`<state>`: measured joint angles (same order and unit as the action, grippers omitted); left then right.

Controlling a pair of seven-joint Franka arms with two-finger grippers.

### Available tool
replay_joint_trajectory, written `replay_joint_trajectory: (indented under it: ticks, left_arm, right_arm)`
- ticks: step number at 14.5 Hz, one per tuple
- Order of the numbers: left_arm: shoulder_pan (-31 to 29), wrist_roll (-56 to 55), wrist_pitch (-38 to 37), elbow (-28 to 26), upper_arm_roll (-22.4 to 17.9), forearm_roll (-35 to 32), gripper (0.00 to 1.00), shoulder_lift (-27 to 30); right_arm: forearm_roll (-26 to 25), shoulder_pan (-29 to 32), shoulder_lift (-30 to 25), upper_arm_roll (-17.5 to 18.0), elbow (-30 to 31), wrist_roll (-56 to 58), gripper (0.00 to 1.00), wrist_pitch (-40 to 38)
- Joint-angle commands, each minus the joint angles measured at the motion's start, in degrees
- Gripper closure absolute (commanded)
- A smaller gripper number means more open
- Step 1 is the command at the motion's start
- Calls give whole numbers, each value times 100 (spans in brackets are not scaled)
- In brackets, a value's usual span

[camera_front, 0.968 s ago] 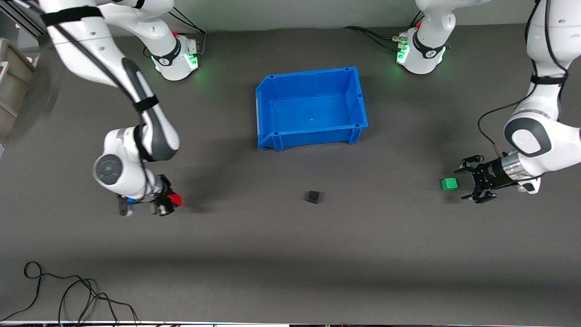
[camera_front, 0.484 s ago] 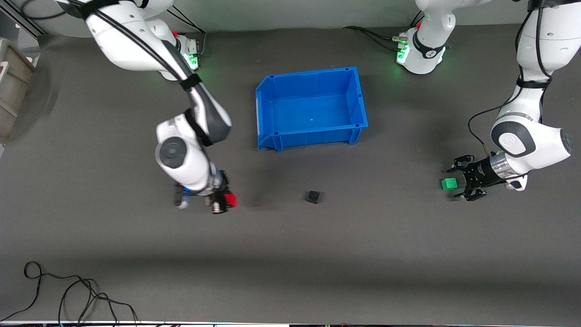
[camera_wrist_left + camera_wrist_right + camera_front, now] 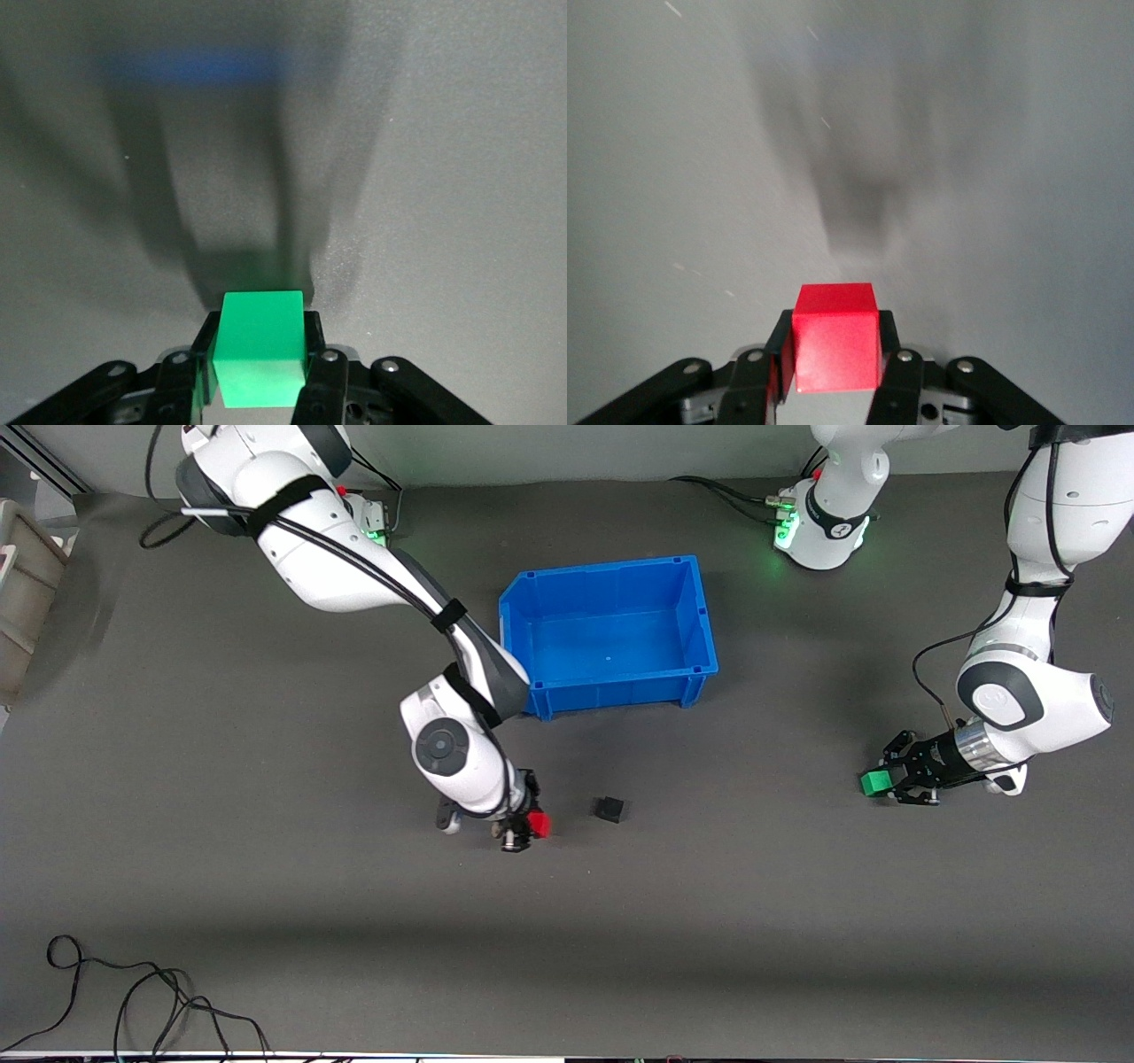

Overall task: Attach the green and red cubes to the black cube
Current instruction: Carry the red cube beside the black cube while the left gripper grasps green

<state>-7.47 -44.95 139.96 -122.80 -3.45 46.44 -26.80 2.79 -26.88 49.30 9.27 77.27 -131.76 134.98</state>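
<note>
— Black cube (image 3: pixel 609 808) sits alone on the grey mat (image 3: pixel 567 921), nearer the front camera than the blue bin (image 3: pixel 609 636). Nothing touches it.

— Where is the red one?

— Red cube (image 3: pixel 539 825) is pinched between the two fingers of the right gripper (image 3: pixel 523 831). You can see it squeezed tight in the right wrist view (image 3: pixel 834 336). It is near the black cube, on the side toward the right arm's end of the table.

— And the green one?

— Green cube (image 3: pixel 875 781) is pinched by the left gripper (image 3: pixel 895 783), low by the mat, well apart from the black cube, toward the left arm's end. The left wrist view shows the fingers shut on its sides (image 3: pixel 260 349).

— So what could go wrong?

— I think the red cube could bump the black cube and shove it away. It is small and loose, so a push from one side may slide it.

— Anything else?

— If a cube comes in crooked, the faces may not meet flat and it may not stick. And the black cube is hard to see on the dark mat, so aiming could be off.
</note>
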Motion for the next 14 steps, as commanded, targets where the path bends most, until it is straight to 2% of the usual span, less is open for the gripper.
replay_joint_trajectory:
  ticks: [1, 3, 6, 14]
  left_arm:
    - [61, 48, -48, 45, -15, 111, 67, 158]
    - [79, 4, -118, 133, -7, 111, 67, 254]
    - [403, -267, -443, 449, -15, 111, 67, 272]
    - [1335, -330, -329, 635, -7, 138, 71, 175]
  right_arm:
    - [28, 7, 272, 163, -265, -332, 81, -103]
    - [11, -2, 456, 233, -291, -665, 81, 45]
    - [29, -177, 562, 251, -291, -938, 81, 424]
    - [20, -362, 607, 286, -282, -965, 81, 758]
